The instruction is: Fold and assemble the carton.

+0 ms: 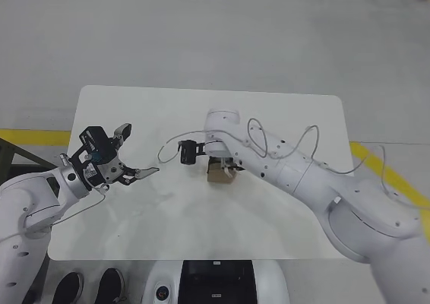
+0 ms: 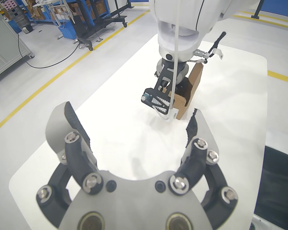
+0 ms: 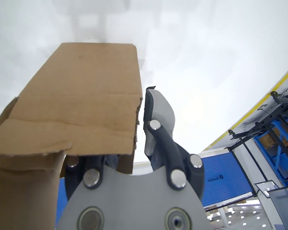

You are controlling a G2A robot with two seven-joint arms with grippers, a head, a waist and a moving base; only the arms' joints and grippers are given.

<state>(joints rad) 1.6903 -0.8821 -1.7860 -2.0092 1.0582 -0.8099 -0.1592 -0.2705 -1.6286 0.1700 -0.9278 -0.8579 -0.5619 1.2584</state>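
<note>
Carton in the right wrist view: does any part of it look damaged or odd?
Yes. The carton has a torn, ragged flap edge and a frayed corner; the cuts are not clean.

Bright overhead light glares off the white table point(image 2: 124, 130). The carton point(image 2: 195, 80) casts only faint shadow. Wrist views bow at edges.

Left arm point(image 1: 29, 205) and right arm point(image 1: 314, 178) wear glossy white rounded shells; thin white cables point(image 1: 257, 133) loop along the right. Left gripper point(image 2: 130, 111) and right gripper point(image 2: 166, 92) share silver plates, round screws point(image 2: 93, 183), black links, ridged black pads point(image 2: 73, 120).
</note>
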